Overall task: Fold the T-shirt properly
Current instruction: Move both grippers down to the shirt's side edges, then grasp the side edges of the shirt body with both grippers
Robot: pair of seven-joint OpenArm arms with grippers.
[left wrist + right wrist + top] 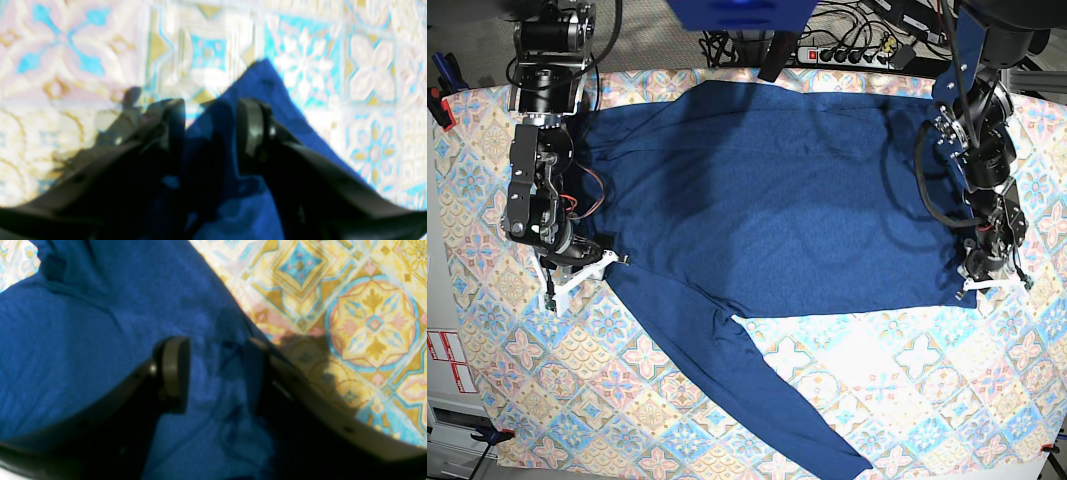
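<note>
The dark navy long-sleeved T-shirt (767,200) lies spread flat on the patterned tablecloth, with one sleeve (777,400) trailing toward the front edge. My left gripper (994,285) is at the shirt's right lower corner. In the left wrist view (213,123) its jaws stand apart with the pointed corner of the shirt (263,86) between them. My right gripper (579,278) is at the shirt's left edge near the shoulder. In the right wrist view (215,373) its jaws stand apart over wrinkled blue fabric (83,323).
The pastel patterned tablecloth (907,380) covers the whole table. A power strip with cables (857,48) lies behind the back edge. A red clamp (437,100) sits at the left edge. A blue object (737,12) hangs over the back centre.
</note>
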